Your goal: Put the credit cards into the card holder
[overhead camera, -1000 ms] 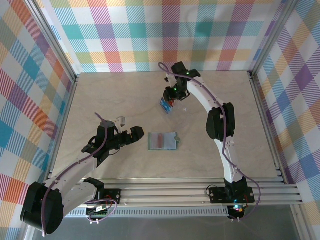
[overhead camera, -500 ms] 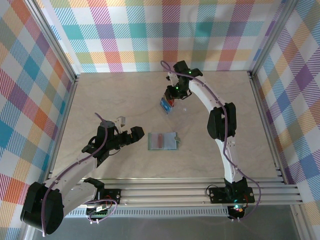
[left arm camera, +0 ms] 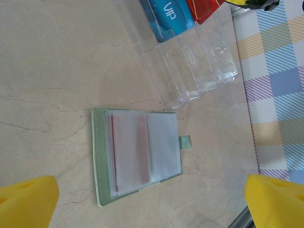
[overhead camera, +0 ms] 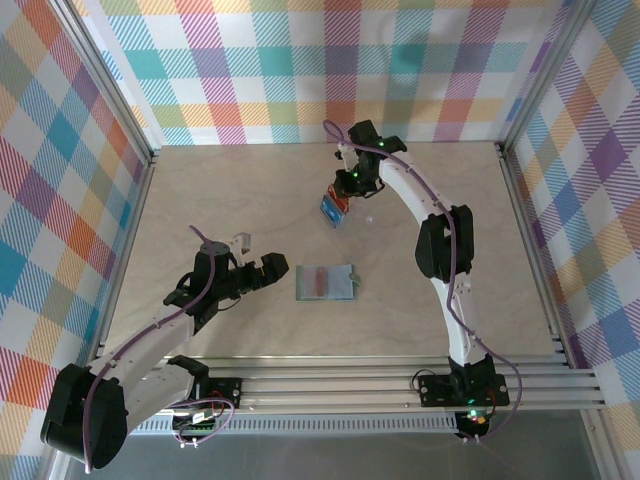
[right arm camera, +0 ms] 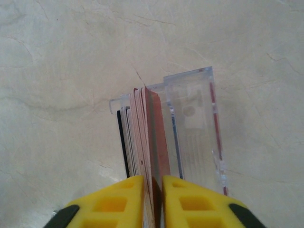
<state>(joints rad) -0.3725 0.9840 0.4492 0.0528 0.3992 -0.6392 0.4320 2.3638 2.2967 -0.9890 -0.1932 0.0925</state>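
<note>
The card holder (overhead camera: 326, 282) (left arm camera: 137, 154) lies open and flat on the table, with a red card showing through its pale sleeves. My left gripper (overhead camera: 272, 270) (left arm camera: 152, 204) hovers just left of it, open wide and empty. More credit cards (right arm camera: 137, 128) stand on edge in a clear plastic tray (overhead camera: 335, 208) (right arm camera: 194, 118). In the left wrist view a blue card (left arm camera: 171, 14) and a red card (left arm camera: 202, 8) show in that tray (left arm camera: 190, 66). My right gripper (overhead camera: 343, 193) (right arm camera: 153, 199) reaches down into the tray, its yellow fingers shut on the top edge of a red card (right arm camera: 159, 142).
The marble-look tabletop (overhead camera: 220, 190) is bounded by aluminium rails and checked cloth walls. Bare surface lies left of the tray and around the card holder.
The right gripper's jaws have narrowed onto the red card's edge in the tray. The left arm and the card holder have not moved.
</note>
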